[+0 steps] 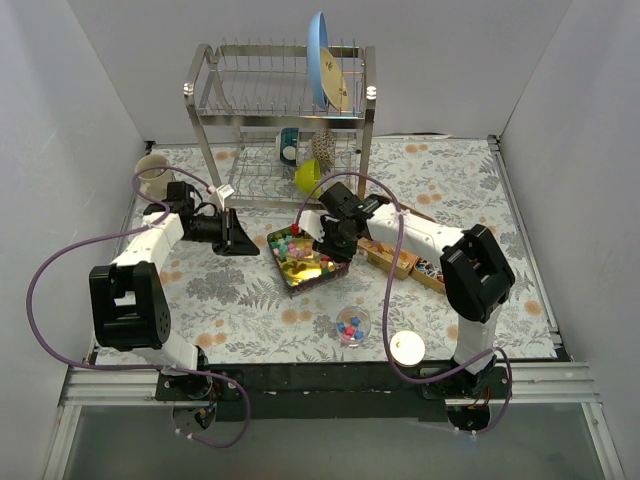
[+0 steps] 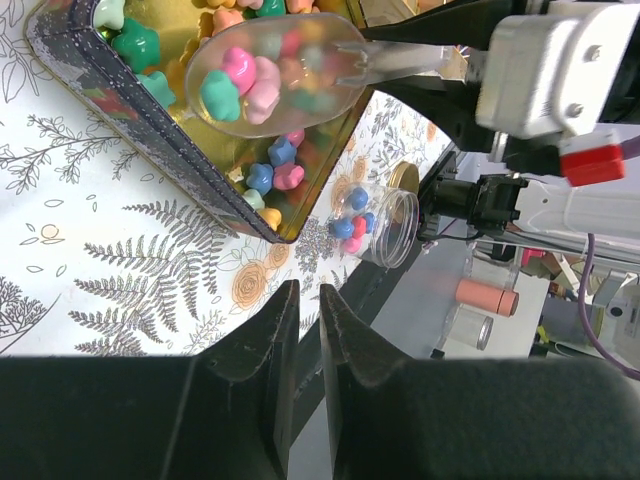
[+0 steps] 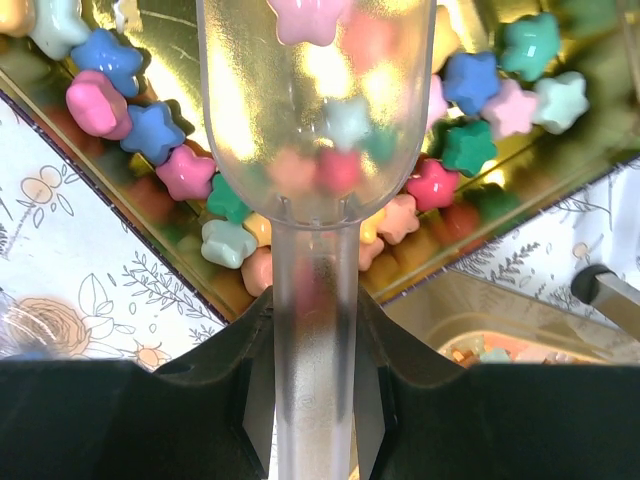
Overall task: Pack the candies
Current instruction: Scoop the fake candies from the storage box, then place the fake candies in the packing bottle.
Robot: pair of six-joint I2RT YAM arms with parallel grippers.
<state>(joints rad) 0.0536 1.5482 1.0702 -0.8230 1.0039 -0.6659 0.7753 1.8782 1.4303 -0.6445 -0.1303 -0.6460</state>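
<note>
Star-shaped candies (image 1: 294, 246) in pink, blue, green and yellow lie in a dark tray with a gold inside (image 1: 281, 268) at mid-table. My right gripper (image 1: 334, 250) is shut on the handle of a clear plastic scoop (image 3: 318, 120) and holds it over the tray; the scoop holds several candies (image 2: 240, 80). In the right wrist view the gripper (image 3: 315, 315) clamps the handle from both sides. A small clear jar (image 1: 352, 323) with a few candies stands nearer the front; it also shows in the left wrist view (image 2: 378, 226). My left gripper (image 1: 240, 243) is slightly open and empty, left of the tray, its fingertips (image 2: 283, 300) over the cloth.
A round gold lid (image 1: 407, 347) lies right of the jar. A steel dish rack (image 1: 285, 120) with a blue plate (image 1: 320, 60) and a yellow-green bowl (image 1: 308, 176) stands at the back. A cup (image 1: 152, 172) sits far left. Candy boxes (image 1: 405, 262) lie under my right arm.
</note>
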